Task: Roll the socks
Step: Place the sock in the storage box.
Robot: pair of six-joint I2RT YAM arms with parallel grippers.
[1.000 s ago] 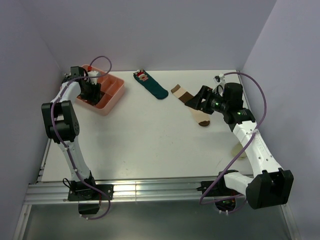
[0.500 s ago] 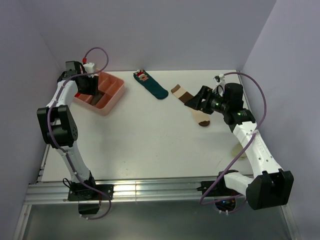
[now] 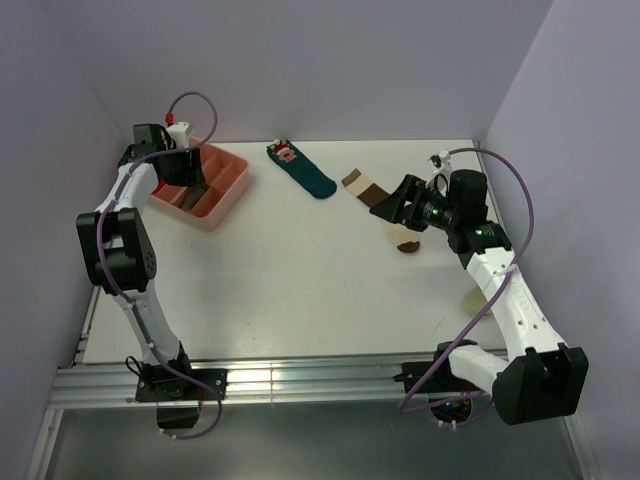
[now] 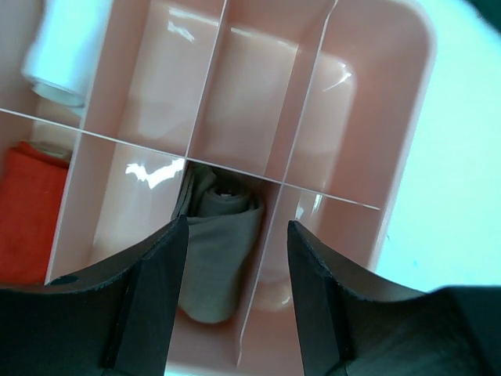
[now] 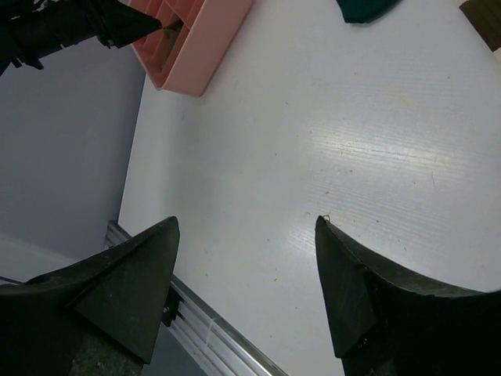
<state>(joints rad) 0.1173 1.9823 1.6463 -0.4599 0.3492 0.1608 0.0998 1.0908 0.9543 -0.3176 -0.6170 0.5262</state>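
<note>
The plain tan sock [image 4: 218, 252] lies rolled up in a near compartment of the pink divided tray [image 4: 329, 117], seen in the left wrist view. My left gripper [image 4: 236, 227] is open and empty just above it, one finger on each side. From above, the left gripper [image 3: 188, 168] hovers over the tray [image 3: 228, 190]. The cream sock with brown and tan bands [image 3: 362, 187] lies flat at the table's back right. My right gripper [image 3: 394, 204] hangs open and empty over its middle; in its wrist view [image 5: 246, 222] only bare table shows between the fingers.
A dark teal sock [image 3: 302, 171] with a red-and-white figure lies between the tray and the banded sock. The tray also holds a white item [image 4: 61, 55] and a red-orange item [image 4: 27, 211]. Purple walls close in at the left, back and right.
My left gripper has risen and moved slightly toward the back over the tray, with the tan roll left in its compartment. The right gripper has shifted only slightly over the banded sock.
</note>
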